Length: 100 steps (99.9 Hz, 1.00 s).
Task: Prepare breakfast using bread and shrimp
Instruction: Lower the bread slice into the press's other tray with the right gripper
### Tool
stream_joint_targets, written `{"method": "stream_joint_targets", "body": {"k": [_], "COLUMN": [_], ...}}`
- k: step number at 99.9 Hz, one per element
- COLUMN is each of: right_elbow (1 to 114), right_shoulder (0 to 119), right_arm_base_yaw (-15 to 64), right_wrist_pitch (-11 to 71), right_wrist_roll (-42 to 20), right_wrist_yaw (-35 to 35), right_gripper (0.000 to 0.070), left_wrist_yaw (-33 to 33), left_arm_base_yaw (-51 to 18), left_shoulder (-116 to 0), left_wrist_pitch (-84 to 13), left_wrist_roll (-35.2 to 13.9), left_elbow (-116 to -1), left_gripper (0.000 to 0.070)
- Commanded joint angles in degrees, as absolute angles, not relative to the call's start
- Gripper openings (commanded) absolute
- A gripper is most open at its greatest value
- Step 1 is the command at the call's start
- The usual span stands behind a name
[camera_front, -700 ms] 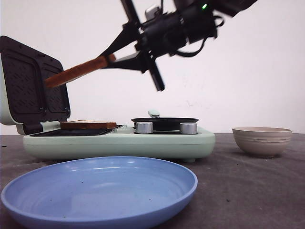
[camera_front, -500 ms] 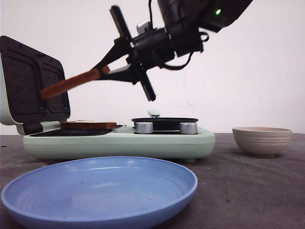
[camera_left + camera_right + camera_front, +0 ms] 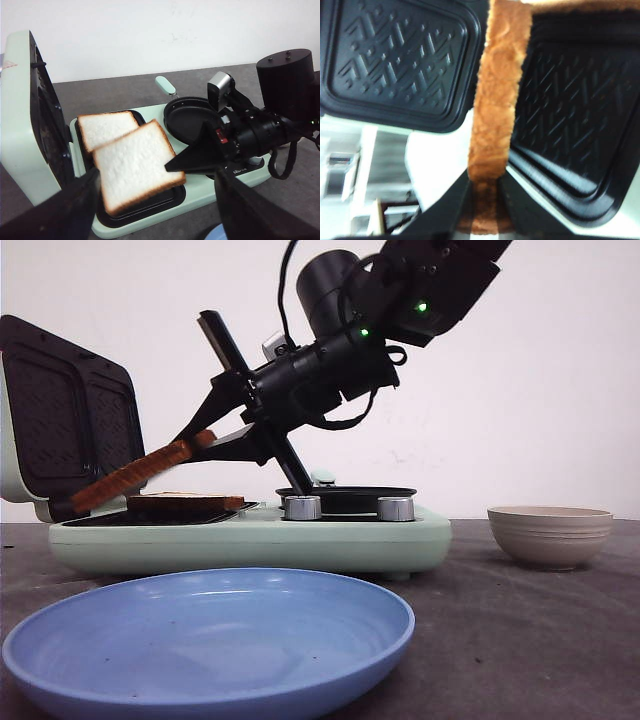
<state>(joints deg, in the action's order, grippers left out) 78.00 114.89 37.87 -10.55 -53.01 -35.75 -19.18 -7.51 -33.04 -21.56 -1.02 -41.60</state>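
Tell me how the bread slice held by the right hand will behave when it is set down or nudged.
The held slice juts out straight from the right hand, pinched only at one edge, so it seems fairly stiff and light. Its flat square shape probably won't roll. The soft white crumb looks easy to dent.

A plate [image 3: 210, 635] sits at the table's [image 3: 520, 640] front edge; behind it the sandwich maker [image 3: 250, 535] carries one bread slice [image 3: 185, 502], a bowl [image 3: 550, 533] toward the right edge.

Plain white wall [image 3: 560, 390], dark grey tabletop [image 3: 520, 630]
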Motion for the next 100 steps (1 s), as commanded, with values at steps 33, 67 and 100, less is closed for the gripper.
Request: {"method": "stream_joint_targets", "body": {"k": [33,67,100], "right_elbow": [79.3,79.3,79.3], "right_shoulder": [116.5,116.5,116.5], "right_arm_base_yaw": [38.9,39.9,39.9], "right_wrist_pitch": [-9.1,-8.9,-8.9], "right_wrist_roll": [-53.5,-51.8,-50.9], "right_wrist_yaw": [-33.9,-31.4,-30.0], "right_gripper": [0.0004,0.0096,0.0229], "left_wrist_yaw": [-18.9,-18.9,-18.9], "left_arm_base_yaw": [-7.5,-7.5,-7.5], "left_shoulder": [-33.2,-33.2,-33.2], "left_wrist_pitch": [-21.0,-21.0,-21.0], "left_wrist_roll": [-1.1,-1.1,-1.1], "left_elbow": [-42.0,-42.0,-42.0], "left_gripper": [0.0393,0.0393,0.0393]}}
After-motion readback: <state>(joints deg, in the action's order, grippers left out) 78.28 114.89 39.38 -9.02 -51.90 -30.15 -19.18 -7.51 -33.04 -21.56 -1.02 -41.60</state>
